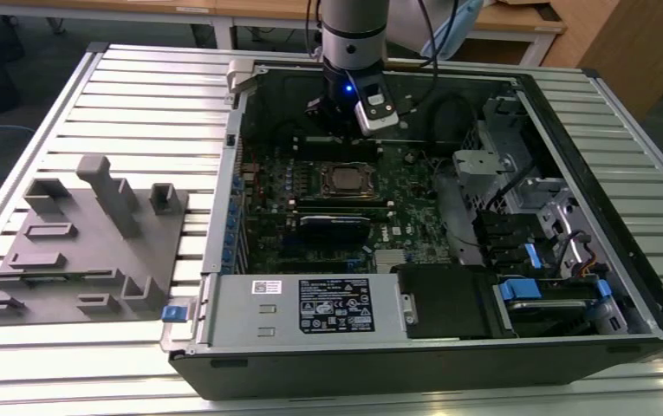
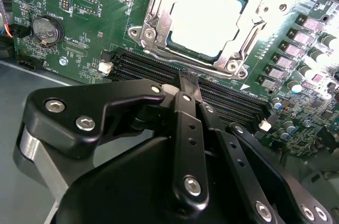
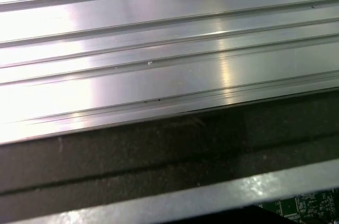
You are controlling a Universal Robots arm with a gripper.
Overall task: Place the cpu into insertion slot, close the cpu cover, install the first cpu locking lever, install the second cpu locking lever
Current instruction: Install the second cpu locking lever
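Sitting in the insertion slot [image 2: 209, 20], the cpu [image 2: 212, 17] lies under the lowered cpu cover [image 2: 159, 20]. I hold the tool [image 2: 188, 82] just beside it, fingers pinched together, empty; I'd press levers slowly, squarely.

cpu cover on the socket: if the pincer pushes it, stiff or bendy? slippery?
Probably stiff in its plane: the cpu cover looks like stamped metal framing the cpu. Its shiny surface suggests a pad could skid across it. The thin rails around the large opening might flex under a hard point load, so it is likely not robust.
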